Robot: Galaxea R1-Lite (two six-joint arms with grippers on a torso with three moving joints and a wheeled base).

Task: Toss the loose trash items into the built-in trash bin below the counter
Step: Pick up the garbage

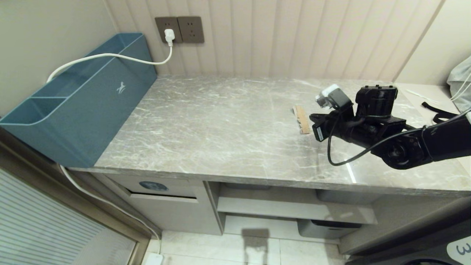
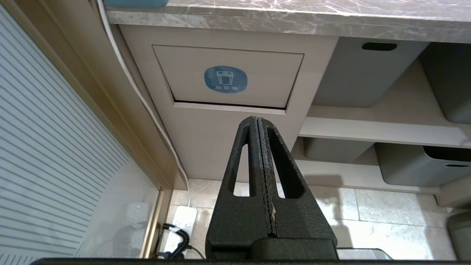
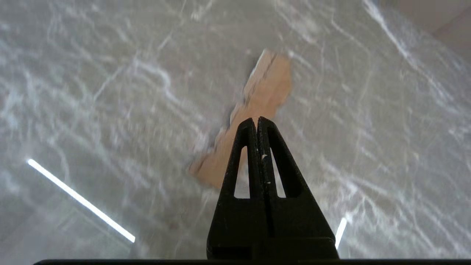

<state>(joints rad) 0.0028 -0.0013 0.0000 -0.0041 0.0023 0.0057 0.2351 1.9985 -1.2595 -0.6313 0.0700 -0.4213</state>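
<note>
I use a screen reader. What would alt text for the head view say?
The right pincer, shut, reaches across the grey marble counter toward a brown cardboard scrap. A blue box stands at the left, the bin flap below.

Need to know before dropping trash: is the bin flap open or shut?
Nearly shut: the bin flap sits almost flush in its frame, only a thin dark gap along its lower edge.

One cardboard scrap on the bench, bin flap below

A torn brown cardboard scrap [image 1: 303,119] lies flat on the grey marble-look bench [image 1: 220,125], right of its middle. Under the bench's left end, the beige trash bin flap [image 2: 228,78] with its round blue sticker sits slightly ajar.
</note>
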